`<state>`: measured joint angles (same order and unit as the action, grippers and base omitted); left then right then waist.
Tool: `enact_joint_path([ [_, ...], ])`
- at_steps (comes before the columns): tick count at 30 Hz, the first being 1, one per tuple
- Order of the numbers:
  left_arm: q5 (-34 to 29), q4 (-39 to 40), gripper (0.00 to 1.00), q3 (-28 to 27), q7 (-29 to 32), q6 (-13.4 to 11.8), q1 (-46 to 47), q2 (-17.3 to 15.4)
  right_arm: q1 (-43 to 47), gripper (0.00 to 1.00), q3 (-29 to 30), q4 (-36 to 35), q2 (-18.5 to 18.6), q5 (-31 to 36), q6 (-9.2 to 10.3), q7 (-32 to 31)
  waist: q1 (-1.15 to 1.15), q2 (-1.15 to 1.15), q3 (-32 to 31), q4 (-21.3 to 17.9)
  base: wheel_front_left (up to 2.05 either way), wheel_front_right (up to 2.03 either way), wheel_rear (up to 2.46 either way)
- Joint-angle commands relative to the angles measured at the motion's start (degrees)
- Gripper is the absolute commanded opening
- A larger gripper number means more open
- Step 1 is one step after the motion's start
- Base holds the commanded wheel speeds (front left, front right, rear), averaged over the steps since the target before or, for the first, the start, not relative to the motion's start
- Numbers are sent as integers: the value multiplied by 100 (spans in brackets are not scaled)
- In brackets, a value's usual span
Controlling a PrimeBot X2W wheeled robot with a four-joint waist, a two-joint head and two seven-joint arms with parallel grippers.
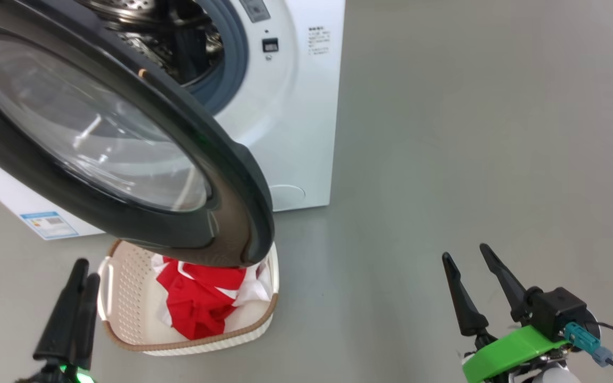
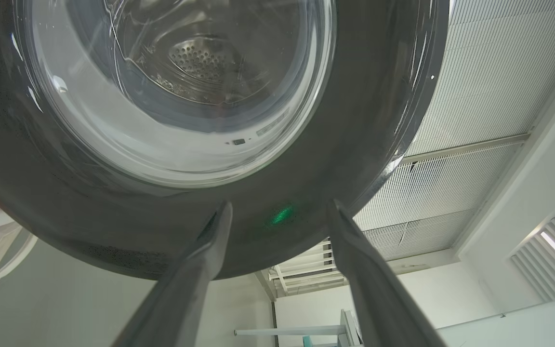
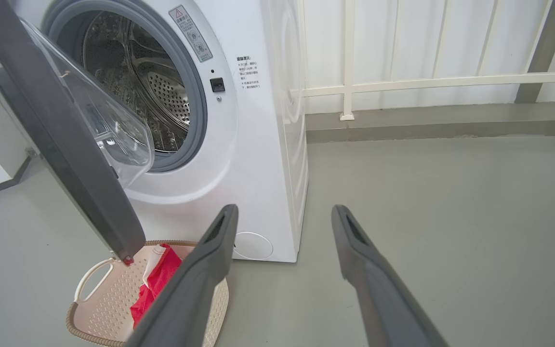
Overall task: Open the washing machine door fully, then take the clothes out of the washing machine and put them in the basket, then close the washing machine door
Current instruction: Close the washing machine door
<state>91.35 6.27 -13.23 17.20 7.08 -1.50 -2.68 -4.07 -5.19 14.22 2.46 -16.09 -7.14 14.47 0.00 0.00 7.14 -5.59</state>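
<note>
The washing machine door [image 1: 221, 159] stands open, its black rim and glass bowl hanging over the basket [image 1: 125, 298]. Red and white clothes [image 1: 200, 303] lie in the basket, partly hidden by the door's lower edge. The white washing machine [image 1: 296, 106] shows its steel drum [image 3: 152, 96] with no fabric visible inside. My left gripper [image 1: 85, 268] is beside the basket's left end; in the left wrist view its fingers [image 2: 219, 241] stand apart and empty, pointing up at the door [image 2: 354, 120]. My right gripper [image 1: 466, 252] is open and empty over bare floor, well right of the machine.
Grey floor [image 1: 471, 133] spreads to the right of the machine. A white railing [image 3: 403, 82] runs along the wall behind it. The basket [image 3: 99, 308] with the clothes [image 3: 159, 279] sits directly in front of the machine [image 3: 258, 168], under the door [image 3: 65, 144].
</note>
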Motion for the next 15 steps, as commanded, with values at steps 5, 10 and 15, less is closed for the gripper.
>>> enact_joint_path([
  [5,-892,383,100,31,-962,39,-256,-26,83,100,-37,-42,42,83,-35,52,0,0,-278,185,0,0,0],
  [10,-2359,572,100,310,-1829,-159,-404,-33,161,100,30,-26,42,147,-35,52,0,0,-465,235,0,0,0],
  [15,-4115,743,100,667,-2440,-539,-453,-230,241,100,73,-28,42,228,-35,52,0,0,-638,280,0,0,0],
])
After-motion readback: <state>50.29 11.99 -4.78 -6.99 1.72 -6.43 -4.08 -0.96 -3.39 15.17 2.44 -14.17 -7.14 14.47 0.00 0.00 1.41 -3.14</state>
